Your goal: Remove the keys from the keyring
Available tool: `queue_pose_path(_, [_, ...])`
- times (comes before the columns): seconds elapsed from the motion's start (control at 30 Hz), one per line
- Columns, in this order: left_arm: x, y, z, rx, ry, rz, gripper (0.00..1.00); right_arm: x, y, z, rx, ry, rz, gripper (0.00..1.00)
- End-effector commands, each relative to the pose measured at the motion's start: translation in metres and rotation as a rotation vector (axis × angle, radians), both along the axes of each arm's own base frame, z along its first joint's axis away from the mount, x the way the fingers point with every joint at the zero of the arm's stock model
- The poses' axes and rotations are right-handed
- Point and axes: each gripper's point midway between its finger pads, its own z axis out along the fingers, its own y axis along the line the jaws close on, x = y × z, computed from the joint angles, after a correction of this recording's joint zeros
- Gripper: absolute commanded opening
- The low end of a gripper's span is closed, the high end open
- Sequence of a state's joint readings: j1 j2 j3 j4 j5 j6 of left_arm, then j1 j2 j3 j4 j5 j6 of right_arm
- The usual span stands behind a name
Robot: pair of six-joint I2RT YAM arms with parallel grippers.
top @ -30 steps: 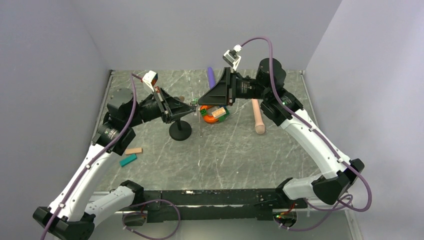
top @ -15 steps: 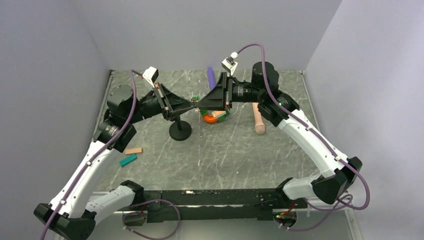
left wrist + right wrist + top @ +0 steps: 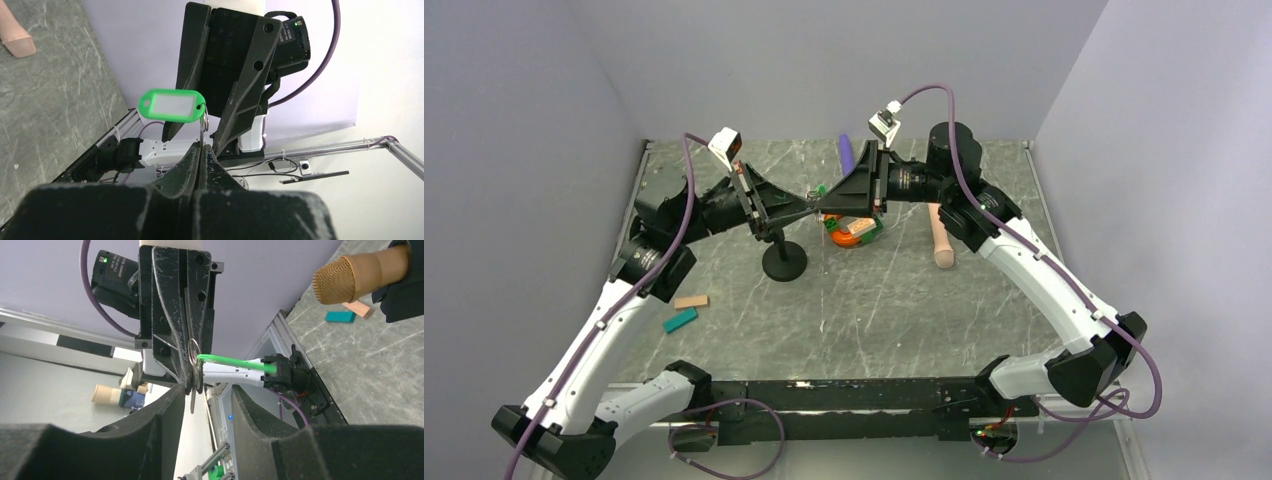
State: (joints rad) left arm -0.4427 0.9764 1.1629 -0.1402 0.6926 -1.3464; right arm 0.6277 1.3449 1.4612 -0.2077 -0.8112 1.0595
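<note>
Seen from above and behind the arm bases, the top camera looks down over the whole marble table [image 3: 874,300] toward the back wall. Each wrist camera peers close along its own fingers, facing the other arm. Both share the keyring [image 3: 203,120] and green key tag [image 3: 172,106] where the left gripper [image 3: 200,150] and right gripper [image 3: 207,390] meet.

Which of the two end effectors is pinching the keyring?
The left end effector: its fingers are shut on the keyring; the right end effector is open.
</note>
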Motion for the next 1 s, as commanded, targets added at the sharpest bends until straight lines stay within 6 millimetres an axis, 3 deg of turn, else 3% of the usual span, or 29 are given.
queue_pose_path(0.0, [-0.014, 0.001, 0.03, -0.04, -0.105, -0.039, 0.0, 0.009, -0.001, 0.029, 0.076, -0.062, -0.042, 0.43])
queue_pose_path(0.47, [-0.019, 0.002, 0.032, -0.032, -0.122, -0.051, 0.0, 0.008, -0.004, 0.05, 0.147, -0.12, -0.054, 0.36])
queue_pose_path(0.97, [-0.019, 0.003, 0.026, -0.009, -0.123, -0.054, 0.0, 0.007, -0.001, 0.051, 0.149, -0.118, -0.036, 0.25])
